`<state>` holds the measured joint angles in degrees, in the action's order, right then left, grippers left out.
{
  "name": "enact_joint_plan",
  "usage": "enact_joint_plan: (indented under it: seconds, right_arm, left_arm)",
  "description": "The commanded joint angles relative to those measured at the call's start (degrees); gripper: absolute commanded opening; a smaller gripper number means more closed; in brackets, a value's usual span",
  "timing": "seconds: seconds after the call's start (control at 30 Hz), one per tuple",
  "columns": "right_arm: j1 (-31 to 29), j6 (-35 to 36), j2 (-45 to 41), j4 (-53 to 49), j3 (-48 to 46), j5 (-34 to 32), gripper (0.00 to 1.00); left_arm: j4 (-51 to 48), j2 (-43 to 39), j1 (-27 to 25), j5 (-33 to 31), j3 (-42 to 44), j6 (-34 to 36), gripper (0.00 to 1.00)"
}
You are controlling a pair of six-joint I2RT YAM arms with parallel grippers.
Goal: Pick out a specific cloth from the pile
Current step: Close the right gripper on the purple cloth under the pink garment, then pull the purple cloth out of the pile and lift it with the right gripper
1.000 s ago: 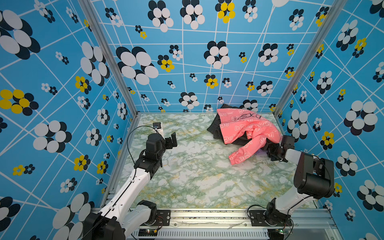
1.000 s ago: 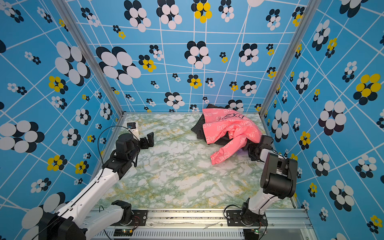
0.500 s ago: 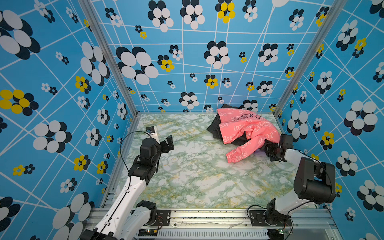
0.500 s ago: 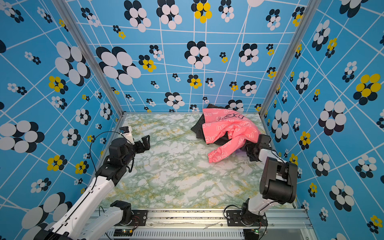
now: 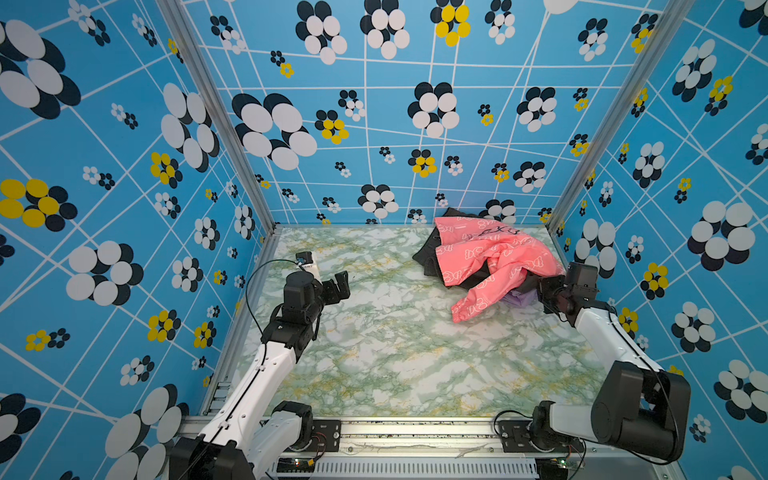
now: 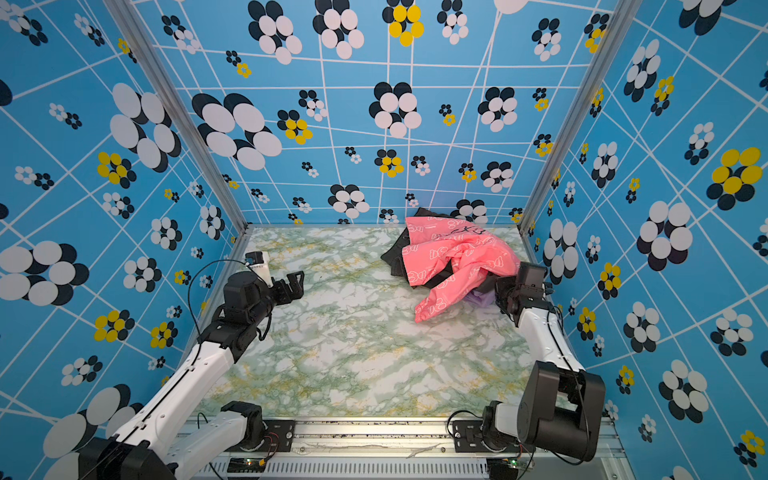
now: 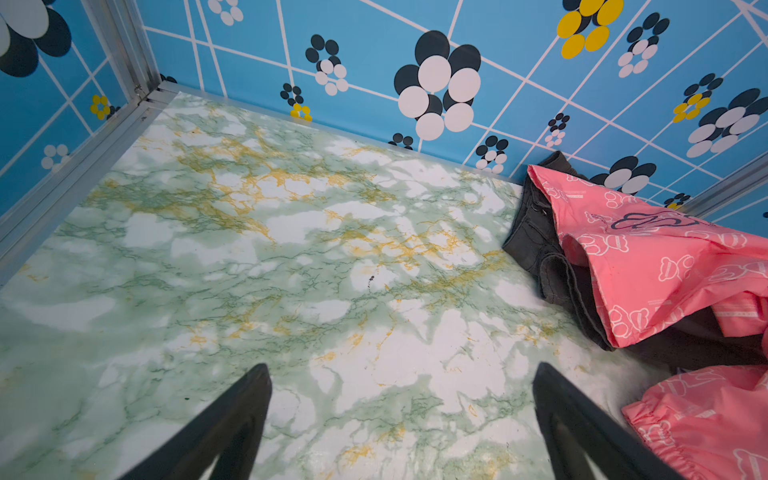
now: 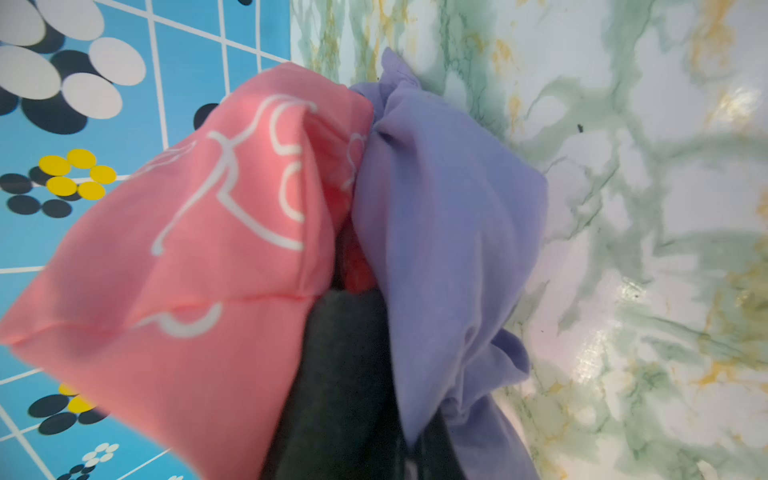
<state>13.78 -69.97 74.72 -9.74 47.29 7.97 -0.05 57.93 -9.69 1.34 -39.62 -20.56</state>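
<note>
The right fingers (image 5: 540, 293) were pinched tight on the lavender cloth (image 8: 449, 232), which bunched out from their tips and lay on the table (image 5: 395, 353) under the pink sleeve at the edge of the pile (image 5: 486, 253). The pink garment (image 8: 208, 249) pressed against the cloth beside those fingers, with dark fabric (image 8: 340, 374) between. The left fingers (image 5: 340, 284) stood wide apart, empty, well apart from the pile.
</note>
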Motion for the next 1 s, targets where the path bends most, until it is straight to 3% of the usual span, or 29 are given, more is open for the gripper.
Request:
enact_joint_plan:
  seconds: [0.0,0.43,0.77,0.97]
  right_arm:
    - [-1.2,-1.4,-3.8,-0.3,-0.2,-1.0,0.0]
    - [-7.0,2.0,-11.2,-5.4,0.5,-4.0,0.0]
    - [-14.7,10.8,-13.6,-11.7,7.3,-7.2,0.0]
    - [-15.3,16.7,-13.6,-12.0,11.8,-12.2,0.0]
  left_arm:
    - [2.7,1.6,0.7,2.4,-2.3,0.5,0.99]
    - [4.3,5.6,1.6,4.5,-5.2,1.0,0.99]
    - [4.4,9.1,1.7,5.6,-8.1,0.5,0.99]
    - [4.4,11.1,1.7,6.1,-9.8,0.1,1.0]
